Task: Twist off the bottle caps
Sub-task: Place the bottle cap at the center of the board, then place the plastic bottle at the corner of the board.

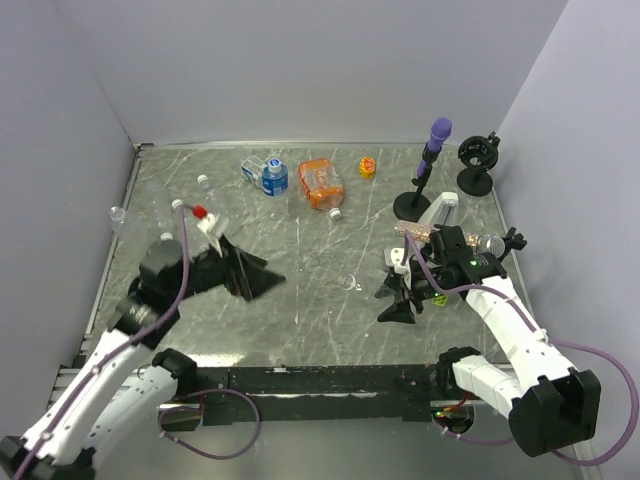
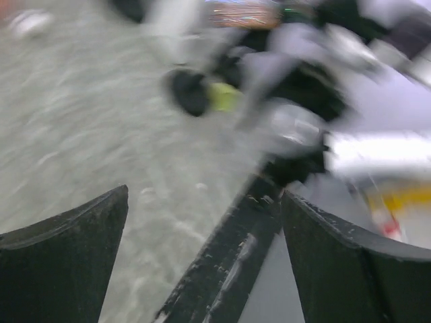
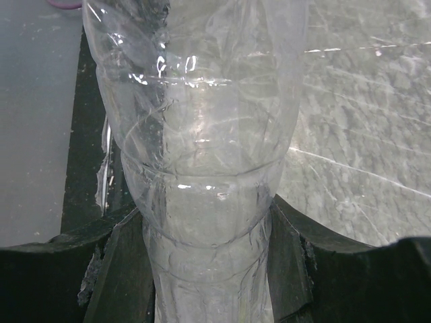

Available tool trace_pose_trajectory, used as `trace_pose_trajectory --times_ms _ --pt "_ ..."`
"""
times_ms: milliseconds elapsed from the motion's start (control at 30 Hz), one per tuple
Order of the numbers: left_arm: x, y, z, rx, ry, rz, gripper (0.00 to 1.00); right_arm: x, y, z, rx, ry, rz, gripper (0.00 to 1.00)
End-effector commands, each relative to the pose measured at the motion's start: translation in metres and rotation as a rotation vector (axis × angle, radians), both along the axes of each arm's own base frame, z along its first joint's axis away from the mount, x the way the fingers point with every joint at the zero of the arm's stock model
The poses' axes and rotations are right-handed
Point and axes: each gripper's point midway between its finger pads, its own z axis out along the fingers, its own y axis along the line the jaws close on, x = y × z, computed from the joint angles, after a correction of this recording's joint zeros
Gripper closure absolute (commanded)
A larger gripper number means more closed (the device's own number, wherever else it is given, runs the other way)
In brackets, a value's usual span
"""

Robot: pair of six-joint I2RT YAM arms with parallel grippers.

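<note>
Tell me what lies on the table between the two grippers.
Nothing; the tabletop is bare there, per the top view.

The bottle [image 3: 202,175] is thin clear plastic, glossy and creased. The table [image 1: 310,300] looks like grey marbled stone, scratched. The walls [image 1: 300,70] are plain and matt.

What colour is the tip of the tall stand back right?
The stand's tip is purple; top external view.
</note>
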Motion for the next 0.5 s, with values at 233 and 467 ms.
trace_pose_trajectory --times_ms 233,467 --pt "-0.047 -0.108 0.046 -0.079 -0.417 -0.329 0.01 0.002 0.008 0.007 0.031 -0.019 0.045 0.87" --pt "-0.026 -0.146 0.040 -0.024 -0.419 -0.307 0.12 0.003 0.007 0.006 0.026 -0.015 0.042 0.87"
